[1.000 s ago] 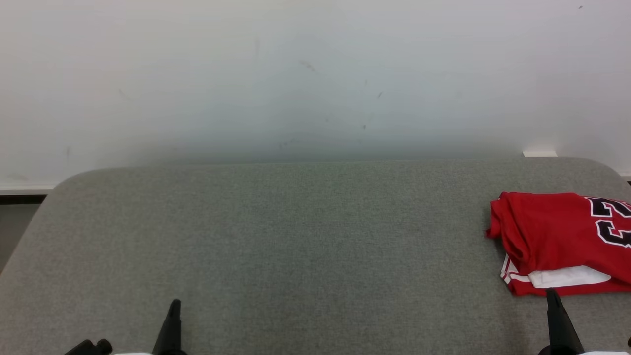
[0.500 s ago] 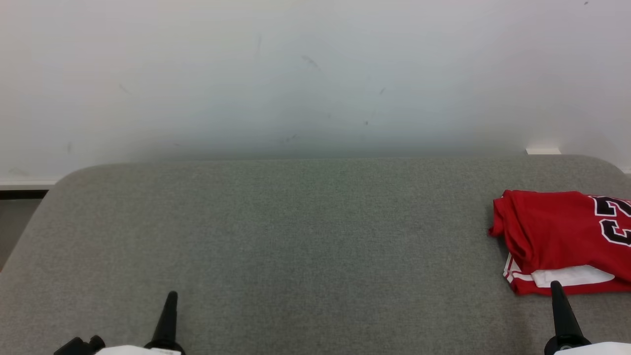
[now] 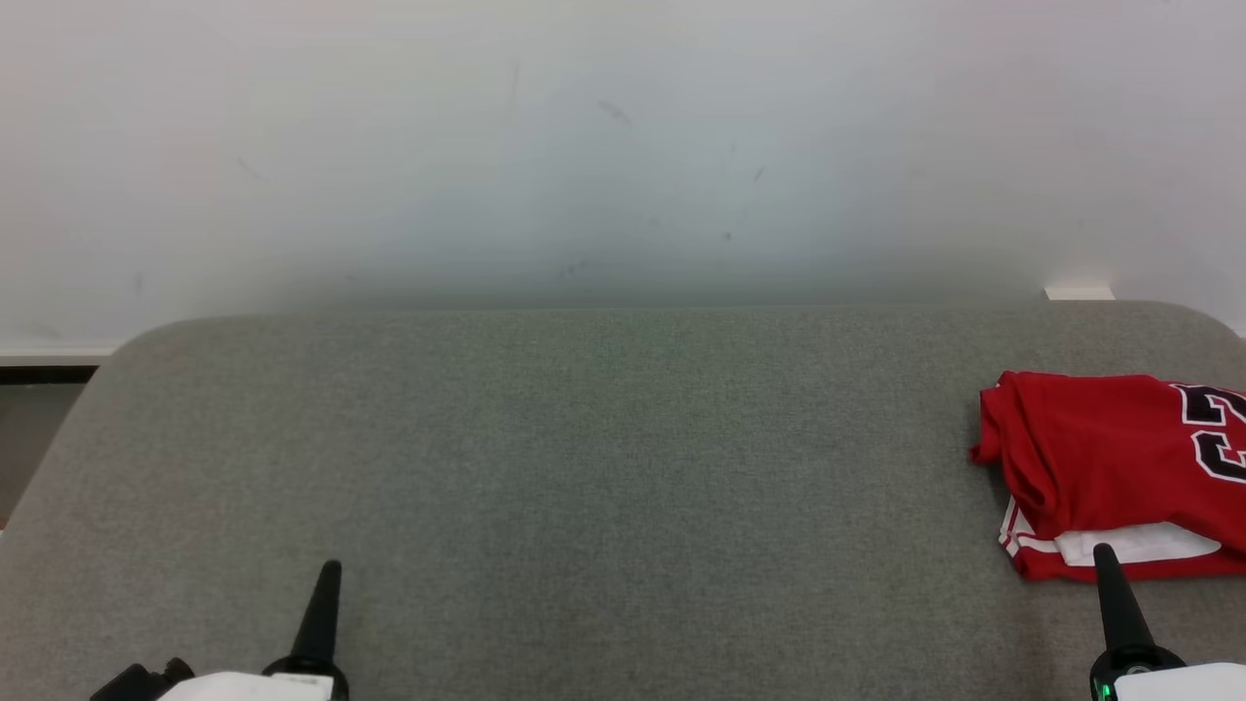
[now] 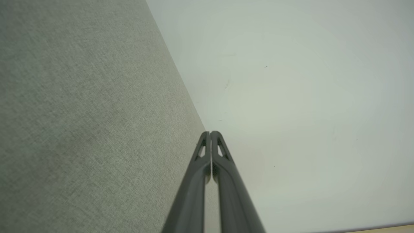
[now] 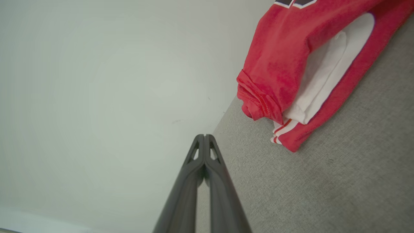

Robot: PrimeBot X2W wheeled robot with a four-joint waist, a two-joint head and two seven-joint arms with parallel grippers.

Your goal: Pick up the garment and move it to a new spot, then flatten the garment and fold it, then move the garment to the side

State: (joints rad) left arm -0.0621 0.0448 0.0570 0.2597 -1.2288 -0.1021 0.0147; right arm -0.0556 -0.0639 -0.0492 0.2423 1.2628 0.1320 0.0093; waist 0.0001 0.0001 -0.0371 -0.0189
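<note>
**While both grippers sit closed and empty, a folded red garment (image 3: 1100, 458) lies at the right edge of a grey table (image 3: 584, 467)**

Seen from the head view, the garment is a red sports top folded into a rough rectangle. Part of a dark, white-edged number shows on its upper face. A white inner layer peeks out along the near side, and red-and-white striped trim shows at the near-left corner. Its right part runs out of the picture. The left end bunches into a thick, rounded fold.

The left gripper (image 3: 329, 570) sits at the lower left over bare cloth-covered table, well apart from the garment. Its wrist view shows both fingers pressed together along their length, with nothing between them.

The right gripper (image 3: 1105, 553) sits at the lower right, its tip near the garment's near edge. Its wrist view shows the fingers likewise pressed together and empty, with the tip apart from the fabric.

The garment looks light, soft and limp, so it probably sags and loses its fold if it is lifted by one layer. The layers may also slide over each other. The safest hold seems to be a pinch through every layer at the near-left corner by the striped trim. A second hold further along the near edge would help keep the stack together.
</note>
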